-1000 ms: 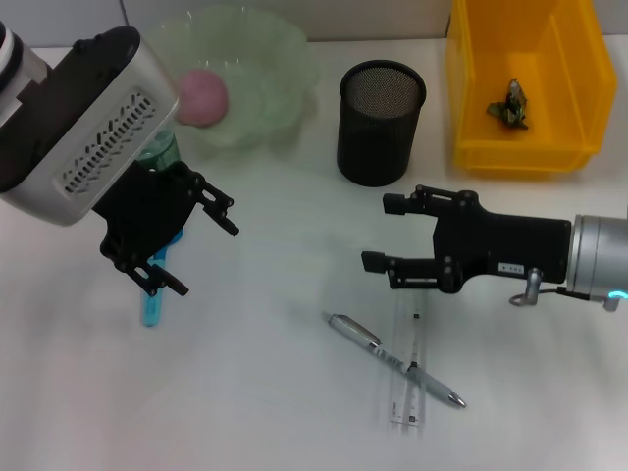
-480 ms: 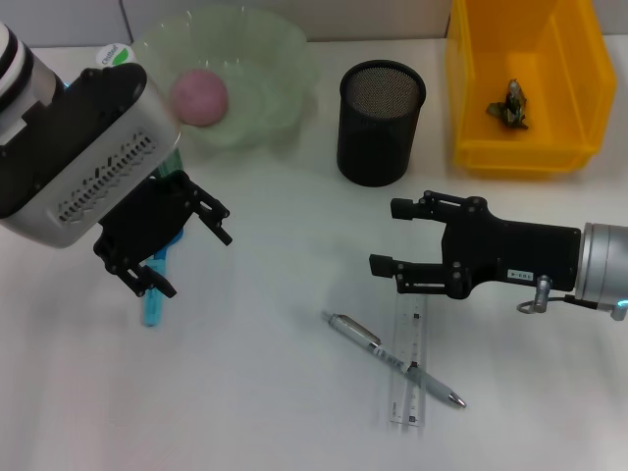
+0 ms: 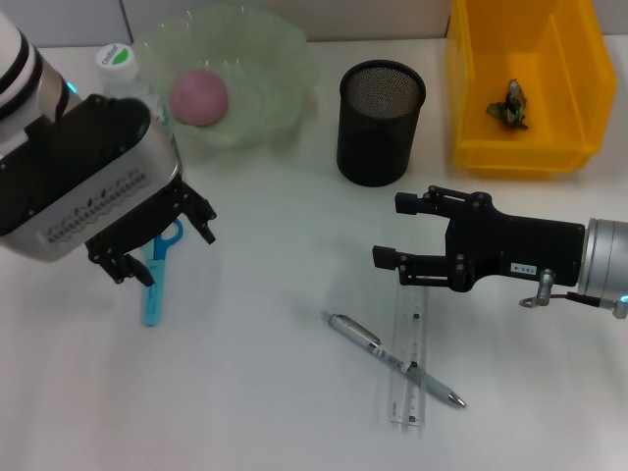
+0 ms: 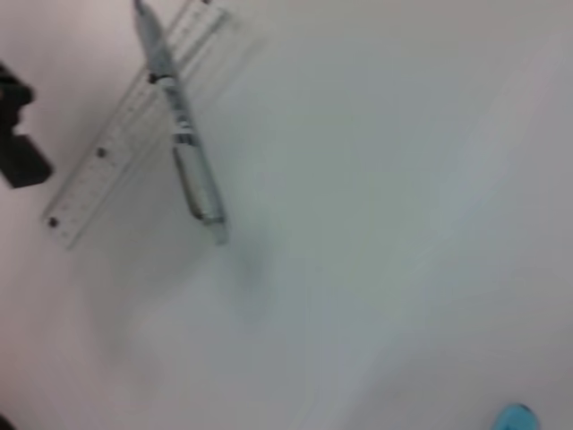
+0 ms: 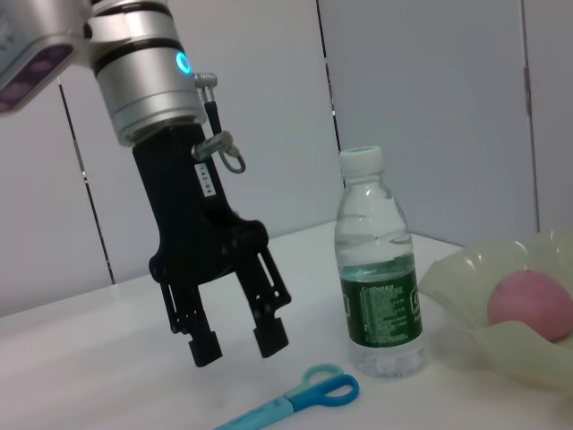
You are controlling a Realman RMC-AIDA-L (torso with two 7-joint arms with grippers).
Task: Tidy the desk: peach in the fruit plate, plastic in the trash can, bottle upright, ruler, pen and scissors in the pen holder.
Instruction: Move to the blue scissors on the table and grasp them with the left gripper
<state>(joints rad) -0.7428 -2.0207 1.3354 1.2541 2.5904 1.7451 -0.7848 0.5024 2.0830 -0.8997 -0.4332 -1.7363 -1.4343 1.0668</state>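
The water bottle (image 5: 379,282) stands upright on the white desk (image 3: 255,392), its green-labelled body just beside the pale green fruit plate (image 3: 270,93); in the head view its white and green cap and part of its clear body show past the left arm's housing. The pink peach (image 3: 199,97) lies inside the plate. The left gripper (image 5: 235,336) hangs over the desk beside the bottle with its two black fingers spread apart and nothing between them. Below it the blue-handled scissors (image 3: 157,280) lie flat, near the bottle's base but not touching it, handles toward the bottle.

Open desk runs from the scissors to the middle of the table. There the silver pen (image 3: 392,361) lies diagonally across the clear ruler (image 3: 409,368), the two touching where they cross; the left wrist view shows the same crossing. The right gripper (image 3: 397,231) hovers above the ruler's far end, jaws open and empty, pointing toward the robot's left.

Behind it the black mesh pen holder (image 3: 381,123) stands alone, with bare desk on all sides. The yellow bin (image 3: 579,88) sits at the far right edge, well apart from the holder, holding a crumpled scrap of plastic (image 3: 511,105).
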